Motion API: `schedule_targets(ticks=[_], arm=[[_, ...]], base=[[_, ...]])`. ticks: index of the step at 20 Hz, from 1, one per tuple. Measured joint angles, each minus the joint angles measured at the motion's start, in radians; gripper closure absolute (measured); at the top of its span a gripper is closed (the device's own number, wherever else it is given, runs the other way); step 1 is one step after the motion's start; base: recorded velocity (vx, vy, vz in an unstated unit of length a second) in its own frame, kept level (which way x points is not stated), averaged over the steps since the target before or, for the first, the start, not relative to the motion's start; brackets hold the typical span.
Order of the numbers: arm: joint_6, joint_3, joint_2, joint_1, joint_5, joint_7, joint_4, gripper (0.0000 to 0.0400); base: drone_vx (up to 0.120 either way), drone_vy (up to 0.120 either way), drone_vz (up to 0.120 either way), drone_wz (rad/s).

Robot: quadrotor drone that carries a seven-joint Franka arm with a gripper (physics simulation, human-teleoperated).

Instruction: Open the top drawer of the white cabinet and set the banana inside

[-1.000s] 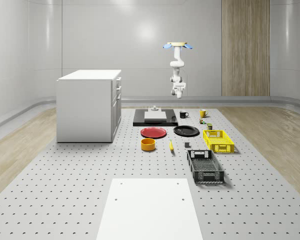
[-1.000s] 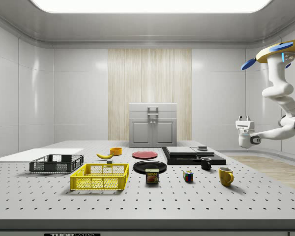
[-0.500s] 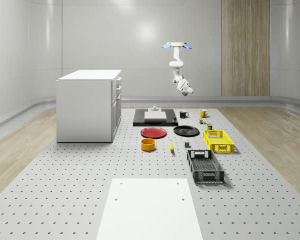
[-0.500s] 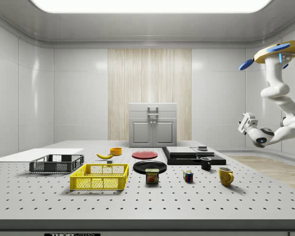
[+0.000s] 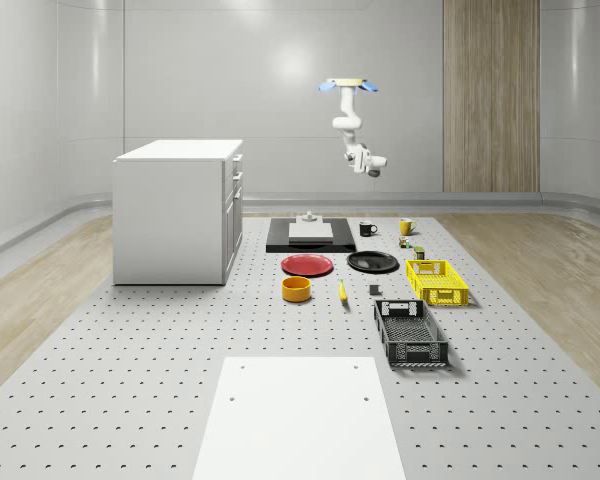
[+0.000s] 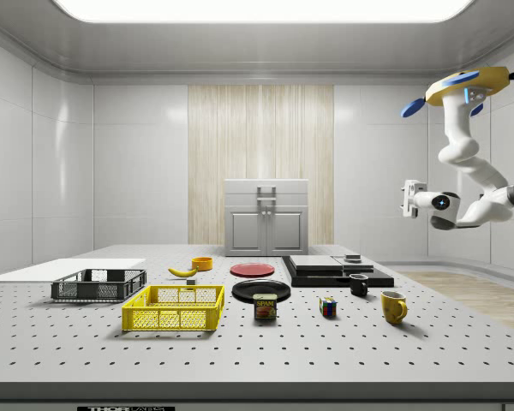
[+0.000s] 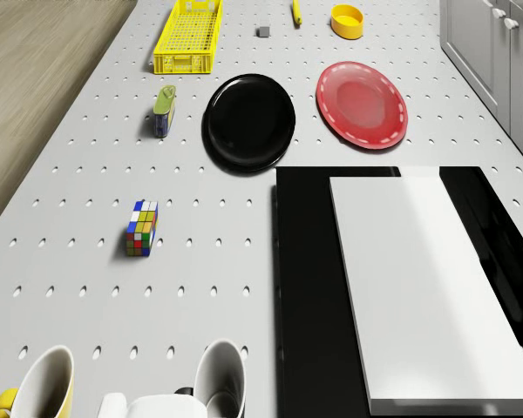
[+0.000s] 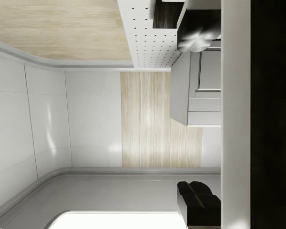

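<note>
With its top drawer unopened, the boxy white cabinet [image 5: 178, 211] waits at the whole-scene view's left, the small yellow banana [image 5: 342, 291] lies mid-worktop, and the drone hovers beyond the far edge, its claw [image 6: 409, 198] of untellable state needing to approach the drawer handle.
</note>
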Motion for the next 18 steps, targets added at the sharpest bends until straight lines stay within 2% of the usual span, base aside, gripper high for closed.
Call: schedule_targets(ticks=[18], arm=[[0.093,-0.092,-0.089,0.136,-0.004,0.031,-0.042,0.0000]], base=[[0.120,-0.120,0.120,0.000]])
